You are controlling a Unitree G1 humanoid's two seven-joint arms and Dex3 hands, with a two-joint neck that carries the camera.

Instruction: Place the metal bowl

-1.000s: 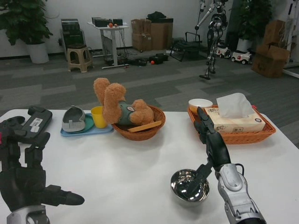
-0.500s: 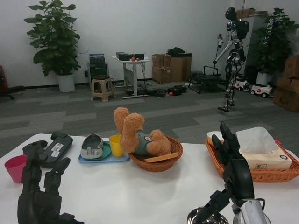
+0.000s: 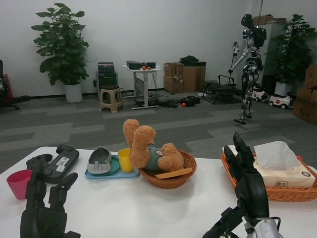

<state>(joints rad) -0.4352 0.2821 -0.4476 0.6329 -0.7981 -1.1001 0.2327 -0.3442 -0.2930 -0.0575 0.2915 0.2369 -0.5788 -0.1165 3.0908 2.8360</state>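
Only a sliver of the metal bowl's rim is in this view, by my right thumb; the rest lies below the picture's bottom edge. My right hand [image 3: 246, 191] stands at the lower right with its fingers stretched up and apart. Its thumb reaches down-left to the bottom edge, and nothing shows between the fingers. My left hand [image 3: 43, 208] waits at the lower left over the white table [image 3: 148, 208], fingers raised and spread, holding nothing.
A wicker basket [image 3: 171, 179] with a teddy bear [image 3: 148, 151] stands mid-table. Left of it are a blue tray [image 3: 111, 173] with a yellow cup [image 3: 124, 159], a black device [image 3: 57, 161] and a pink cup [image 3: 19, 183]. An orange basket [image 3: 282, 191] with a tissue box stands at right.
The camera has tilted up a little more, so only a bit of the bowl's rim still shows at the bottom edge. Both hands keep roughly the same pose.
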